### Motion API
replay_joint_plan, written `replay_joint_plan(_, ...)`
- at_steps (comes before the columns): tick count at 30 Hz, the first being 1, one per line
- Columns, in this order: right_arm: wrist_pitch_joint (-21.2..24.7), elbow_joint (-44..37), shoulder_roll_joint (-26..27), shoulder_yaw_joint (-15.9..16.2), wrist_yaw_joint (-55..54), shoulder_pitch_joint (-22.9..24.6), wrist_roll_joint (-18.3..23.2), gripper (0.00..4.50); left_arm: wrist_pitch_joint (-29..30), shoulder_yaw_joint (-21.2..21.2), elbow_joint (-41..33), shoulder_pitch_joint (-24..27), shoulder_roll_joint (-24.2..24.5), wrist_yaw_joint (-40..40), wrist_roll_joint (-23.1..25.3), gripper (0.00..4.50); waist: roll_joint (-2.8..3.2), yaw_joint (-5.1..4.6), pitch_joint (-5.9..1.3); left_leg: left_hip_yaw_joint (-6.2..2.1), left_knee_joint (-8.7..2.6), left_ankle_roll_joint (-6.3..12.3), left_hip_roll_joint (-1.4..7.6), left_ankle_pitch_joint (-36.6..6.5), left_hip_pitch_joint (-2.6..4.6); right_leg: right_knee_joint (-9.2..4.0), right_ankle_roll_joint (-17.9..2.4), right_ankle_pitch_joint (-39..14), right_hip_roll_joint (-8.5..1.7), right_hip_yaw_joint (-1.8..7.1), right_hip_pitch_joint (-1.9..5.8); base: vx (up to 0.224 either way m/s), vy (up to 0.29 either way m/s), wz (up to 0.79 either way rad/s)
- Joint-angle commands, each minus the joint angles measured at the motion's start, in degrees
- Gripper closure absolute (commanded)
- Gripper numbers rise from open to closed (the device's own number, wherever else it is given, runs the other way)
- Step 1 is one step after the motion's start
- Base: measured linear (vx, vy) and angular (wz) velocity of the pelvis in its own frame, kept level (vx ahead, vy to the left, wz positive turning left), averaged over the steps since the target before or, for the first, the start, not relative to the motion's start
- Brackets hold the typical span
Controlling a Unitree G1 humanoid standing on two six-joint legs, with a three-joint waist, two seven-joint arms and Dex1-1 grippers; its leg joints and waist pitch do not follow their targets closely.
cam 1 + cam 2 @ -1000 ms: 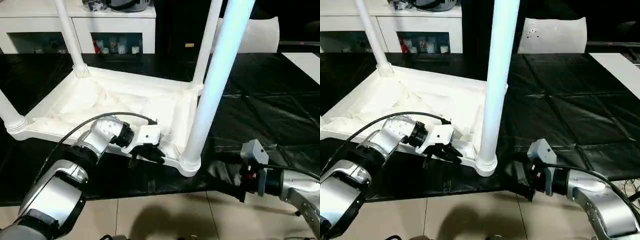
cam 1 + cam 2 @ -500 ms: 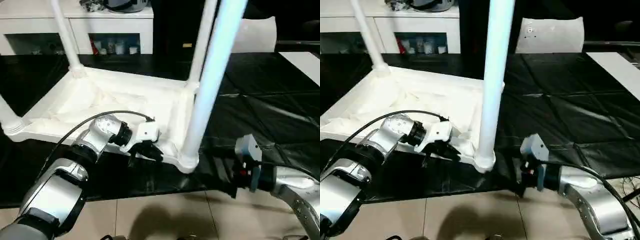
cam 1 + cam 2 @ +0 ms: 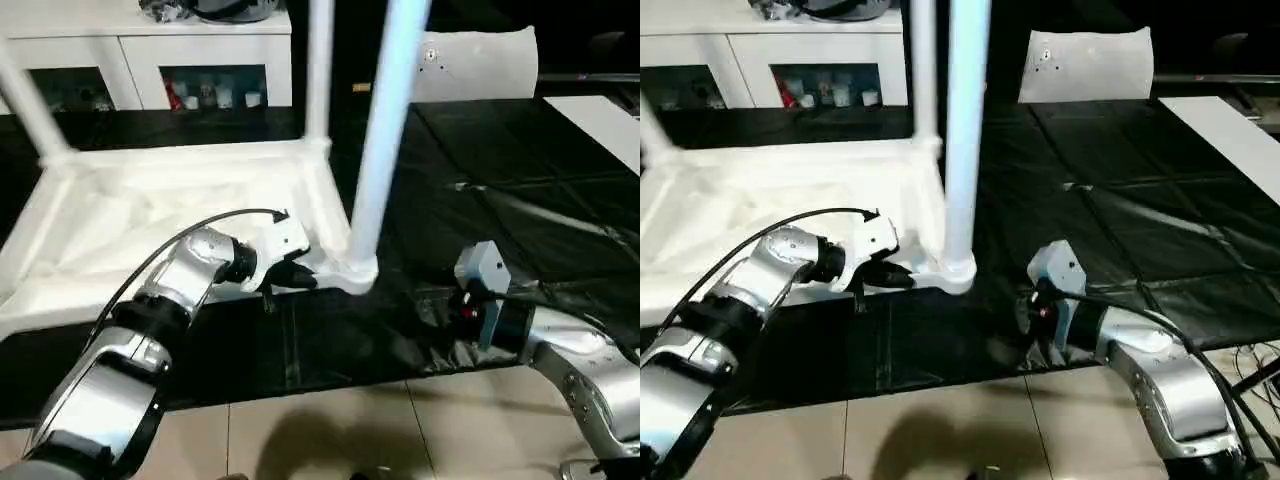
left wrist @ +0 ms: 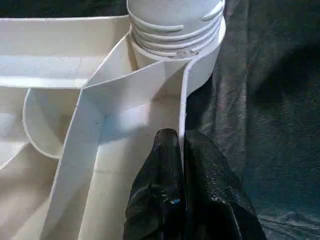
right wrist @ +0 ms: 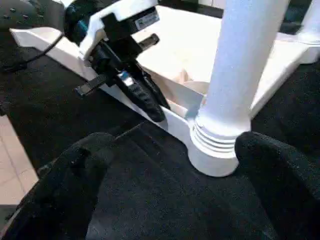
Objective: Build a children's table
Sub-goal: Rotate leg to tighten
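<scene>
The children's table [image 3: 130, 215] lies upside down on the black sheet, its white legs pointing up. The nearest leg [image 3: 385, 120] stands in the near right corner socket [image 3: 355, 272]. My left gripper [image 3: 295, 275] is shut on the tabletop's thin rim just beside that socket; the left wrist view shows the rim pinched between the fingertips [image 4: 167, 142]. My right gripper [image 3: 1025, 325] is open low over the sheet, close in front of the same socket. Its wide-spread fingers [image 5: 75, 175] frame the leg's base [image 5: 217, 145], apart from it.
White cabinets [image 3: 150, 60] with glass doors line the back. A flat white panel [image 3: 480, 65] leans at the back right. The black sheet [image 3: 520, 200] runs right of the table and ends at tiled floor [image 3: 320, 430] in front of me.
The table has turned on the sheet, its near right corner swinging away from me with my left gripper still on the rim. My right gripper has moved in closer to that corner.
</scene>
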Motion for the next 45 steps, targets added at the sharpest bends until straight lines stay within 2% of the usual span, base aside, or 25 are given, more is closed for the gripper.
replay_joint_plan(1, -0.68, 0.79, 0.05, -0.21, -0.37, -0.71, -0.67, 0.00, 1.07, 0.55, -1.63, 1.54, 2.02, 1.81, 1.05, 4.43, -0.38, 0.67, -3.44, -0.93, -3.44, 3.82, 2.23, -8.52, -0.41, -5.67, -7.35, -22.20, -4.76, 2.78, 3.38, 0.000, 0.000, 0.00)
replay_joint_plan(3, -0.89, 1.06, 0.08, -0.06, -0.33, -0.73, -0.75, 0.00, -1.14, 0.21, -3.01, 2.26, 2.30, -0.13, 0.25, 4.43, -0.38, 0.71, -3.48, -1.04, -3.53, 3.88, 2.31, -8.57, -0.45, -5.67, -7.13, -21.99, -4.79, 2.80, 3.40, 0.000, 0.000, 0.00)
replay_joint_plan(4, -1.16, 1.36, -0.04, 0.19, 0.10, -0.77, -0.75, 0.00, -6.88, -0.82, -4.02, 3.25, 3.18, -3.83, -0.46, 4.43, -0.19, 0.68, -3.54, -0.98, -3.52, 3.93, 2.27, -8.49, -0.40, -5.58, -7.16, -21.35, -4.69, 2.82, 3.31, 0.000, 0.000, 0.00)
replay_joint_plan(5, -1.32, 1.54, -0.14, 0.34, 0.41, -0.80, -0.70, 0.00, -11.00, -1.62, -4.79, 3.98, 3.87, -6.49, -0.88, 4.43, -0.28, 0.72, -3.58, -1.07, -3.56, 4.21, 2.25, -8.37, -0.59, -5.67, -6.99, -20.77, -4.76, 2.87, 3.41, 0.000, 0.000, 0.00)
replay_joint_plan(6, -1.32, 1.54, -0.14, 0.34, 0.41, -0.80, -0.70, 0.00, -11.00, -1.62, -4.79, 3.98, 3.87, -6.49, -0.88, 4.43, -0.25, 0.79, -3.70, -1.13, -3.61, 4.17, 2.32, -8.15, -0.56, -5.52, -7.01, -20.04, -4.82, 2.94, 3.45, 0.000, 0.000, 0.00)
replay_joint_plan(8, -2.04, 2.06, -0.45, 0.72, 1.87, -0.66, -0.60, 0.00, -13.87, -2.93, -6.90, 5.44, 5.36, -10.07, -0.80, 4.43, 0.07, 0.86, -3.72, -0.98, -3.72, 3.98, 2.81, -8.02, -0.15, -4.97, -8.95, -16.09, -4.82, 3.09, 3.13, 0.000, 0.000, 0.00)
replay_joint_plan(11, -3.30, 3.24, -0.65, 1.37, 3.70, -0.68, -0.83, 0.00, -15.27, -2.46, -7.41, 6.18, 5.11, -12.85, -2.82, 4.43, 0.13, 1.22, -3.63, -0.82, -3.73, 3.73, 2.84, -8.57, -0.01, -4.78, -10.29, -14.35, -4.99, 3.17, 3.20, 0.000, 0.000, 0.00)
replay_joint_plan(12, -3.53, 3.46, -0.68, 1.47, 3.93, -0.71, -0.92, 0.00, -15.26, -2.29, -7.51, 6.31, 5.00, -13.24, -3.26, 4.43, 0.15, 1.34, -3.63, -0.79, -3.76, 3.63, 2.86, -8.75, 0.05, -4.80, -10.41, -14.49, -5.01, 3.19, 3.20, 0.000, 0.000, 0.00)
replay_joint_plan(13, -3.75, 4.36, -0.83, 1.86, 4.91, -1.20, -0.92, 0.00, -15.53, -2.26, -8.01, 6.68, 4.95, -15.26, -4.45, 4.43, -0.14, 1.69, -3.59, -0.77, -3.82, 3.39, 2.88, -8.85, 0.11, -4.71, -10.52, -14.78, -5.02, 3.21, 3.23, 0.000, 0.000, 0.00)
replay_joint_plan(16, -4.34, 5.54, -0.90, 2.38, 6.38, -2.08, -0.83, 0.00, -16.56, -2.64, -7.83, 6.88, 5.07, -17.85, -5.19, 4.43, -0.06, 1.97, -3.54, -0.73, -3.86, 3.06, 2.89, -9.17, 0.19, -4.80, -10.43, -15.45, -5.10, 3.28, 3.17, 0.000, 0.000, 0.00)
replay_joint_plan(18, -4.54, 6.78, -0.80, 2.90, 8.87, -3.36, 0.04, 0.00, -18.38, -3.43, -7.48, 7.08, 5.36, -20.12, -5.44, 4.43, -0.09, 1.91, -3.56, -0.85, -3.93, 3.05, 2.87, -9.14, -0.01, -4.75, -10.15, -15.85, -5.18, 3.23, 3.35, 0.000, 0.000, 0.00)
replay_joint_plan(19, -5.15, 8.26, -0.43, 3.13, 11.18, -4.62, 0.91, 0.00, -19.77, -4.14, -7.37, 7.28, 5.47, -22.05, -5.56, 4.43, -0.61, 1.96, -3.55, -0.82, -3.85, 3.46, 2.81, -8.99, -0.01, -4.75, -9.75, -17.09, -5.29, 3.25, 3.34, 0.000, 0.000, 0.00)
replay_joint_plan(20, -5.72, 8.97, -0.23, 3.18, 11.96, -5.14, 1.09, 0.19, -20.01, -4.42, -7.37, 7.33, 5.46, -22.82, -5.63, 4.48, -0.61, 1.97, -3.52, -0.76, -3.83, 3.44, 2.85, -8.80, 0.01, -4.76, -9.61, -17.33, -5.28, 3.26, 3.26, 0.000, 0.000, 0.00)
replay_joint_plan(21, -6.60, 9.91, -0.08, 3.43, 12.62, -5.71, 0.90, 0.30, -20.28, -4.62, -7.31, 7.33, 5.39, -23.43, -5.65, 4.50, -0.89, 1.94, -3.54, -0.70, -3.81, 3.52, 2.89, -8.61, 0.03, -4.75, -9.63, -17.44, -5.29, 3.25, 3.22, 0.000, 0.000, 0.00)
replay_joint_plan(23, -7.21, 10.59, -0.01, 3.62, 13.07, -6.12, 0.74, 0.37, -20.46, -4.76, -7.28, 7.32, 5.34, -23.80, -5.65, 4.50, -0.64, 2.48, -3.53, -0.65, -3.82, 3.53, 3.05, -7.72, 0.19, -4.64, -9.61, -16.74, -5.28, 3.37, 3.08, 0.000, 0.000, 0.00)
replay_joint_plan(26, -7.99, 14.51, 0.13, 5.73, 18.54, -9.01, 1.10, 0.74, -23.22, -6.42, -6.12, 6.22, 4.79, -25.24, -4.31, 4.50, -1.32, 2.91, -3.62, -0.56, -3.77, 3.80, 3.04, -7.60, 0.21, -4.43, -9.94, -16.40, -5.29, 3.23, 3.08, 0.000, 0.000, 0.00)
replay_joint_plan(28, -7.80, 15.11, -0.15, 6.58, 20.48, -9.62, 1.16, 0.85, -24.45, -6.75, -5.30, 5.68, 4.60, -25.33, -3.59, 4.50, -1.06, 3.25, -3.59, -0.55, -3.78, 3.86, 3.16, -7.10, 0.19, -4.34, -9.86, -15.77, -5.30, 3.29, 3.05, 0.000, 0.000, 0.00)
replay_joint_plan(33, -7.59, 17.56, -0.64, 8.00, 25.17, -11.42, 1.09, 1.27, -26.13, -7.53, -3.52, 4.44, 4.41, -27.06, -2.76, 4.50, -1.29, 3.59, -3.71, -0.54, -3.72, 3.91, 3.14, -6.67, 0.11, -4.19, -9.58, -15.10, -5.33, 3.21, 3.19, 0.000, 0.000, 0.00)
replay_joint_plan(37, -8.91, 20.18, -0.92, 9.20, 28.07, -12.80, 0.32, 1.72, -26.83, -8.21, -2.48, 3.42, 4.30, -28.14, -2.26, 4.50, -1.42, 3.87, -3.66, -0.52, -3.71, 3.22, 3.08, -7.43, 0.20, -4.50, -8.96, -17.62, -5.41, 3.23, 3.06, 0.000, 0.000, 0.00)
replay_joint_plan(38, -8.91, 20.18, -0.92, 9.20, 28.07, -12.80, 0.32, 1.72, -26.83, -8.21, -2.48, 3.42, 4.30, -28.14, -2.26, 4.50, -1.47, 3.91, -3.66, -0.54, -3.73, 3.13, 3.13, -7.38, 0.22, -4.44, -8.91, -17.50, -5.40, 3.24, 3.07, 0.000, 0.000, 0.00)
replay_joint_plan(40, -9.15, 21.04, -1.00, 9.68, 29.44, -13.40, -0.03, 2.01, -27.56, -8.69, -1.56, 2.76, 4.13, -28.48, -1.78, 4.50, -1.48, 4.05, -3.73, -0.58, -3.73, 3.09, 3.18, -7.31, 0.23, -4.35, -8.99, -16.98, -5.34, 3.20, 3.08, 0.000, 0.000, 0.00)
replay_joint_plan(45, -9.18, 22.24, -0.94, 9.93, 31.10, -14.28, -0.45, 2.34, -27.94, -8.93, -0.58, 2.20, 3.74, -29.00, -1.32, 4.50, -1.46, 4.33, -3.74, -0.60, -3.76, 2.81, 3.21, -7.46, 0.25, -4.28, -9.15, -16.62, -5.35, 3.18, 3.11, 0.000, 0.000, 0.00)
